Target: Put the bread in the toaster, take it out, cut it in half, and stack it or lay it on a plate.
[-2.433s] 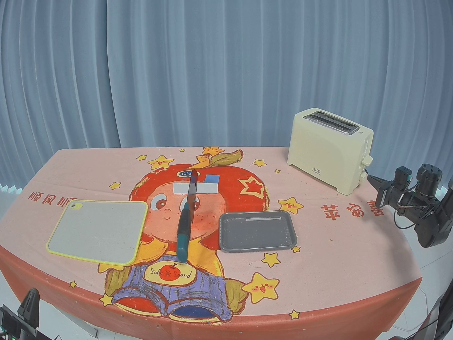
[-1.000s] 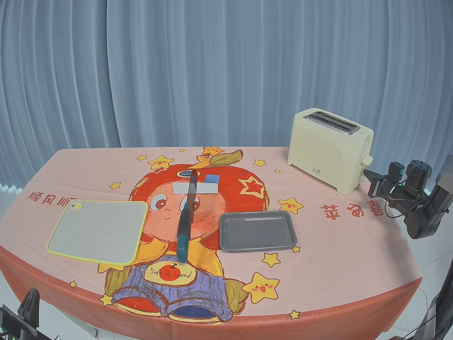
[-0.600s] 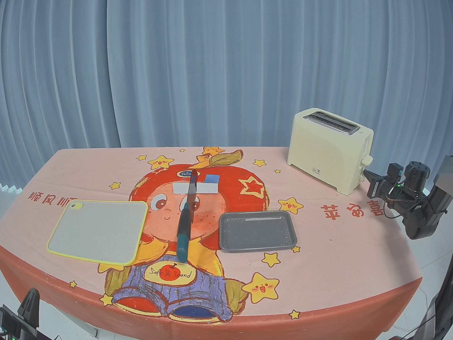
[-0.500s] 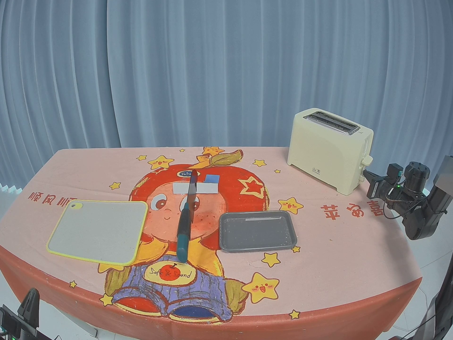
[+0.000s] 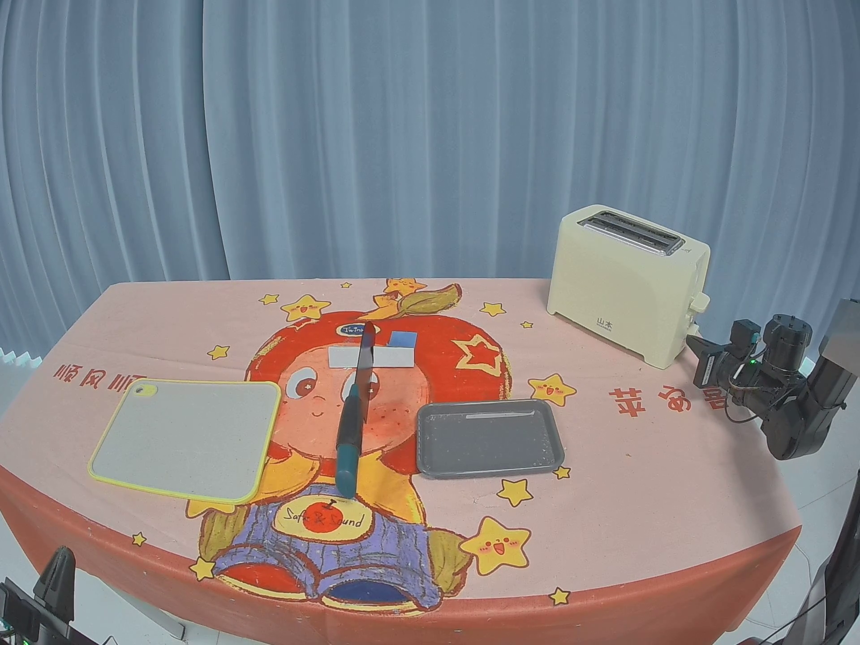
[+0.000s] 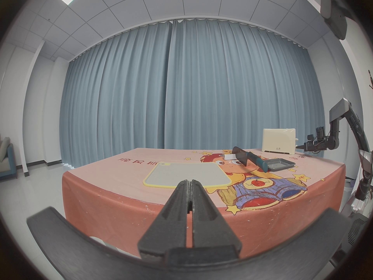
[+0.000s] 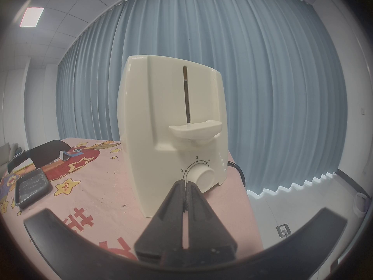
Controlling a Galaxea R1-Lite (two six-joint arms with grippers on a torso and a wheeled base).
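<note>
The cream toaster [image 5: 627, 284] stands at the table's back right, its top slots dark and their contents hidden. In the right wrist view the toaster [image 7: 155, 137] shows its end face, with the lever [image 7: 195, 129] at the low end of its slot above a dial [image 7: 201, 174]. My right gripper [image 5: 692, 344] is shut and empty, with its tip just off that end face, below the lever at dial height [image 7: 185, 184]. The left gripper [image 6: 190, 185] is shut and empty, a little above table height and in front of the table's front-left edge.
A yellow-rimmed cutting board [image 5: 184, 439] lies front left. A teal-handled knife [image 5: 351, 418] lies in the middle, its blade resting on a small white block [image 5: 394, 356]. A grey tray [image 5: 488, 438] lies right of the knife. The toaster's cord [image 7: 237, 172] runs behind it.
My right gripper closed in on the toaster's lever end, then dropped a little lower. The toaster looks nudged very slightly. The left arm has stayed put.
</note>
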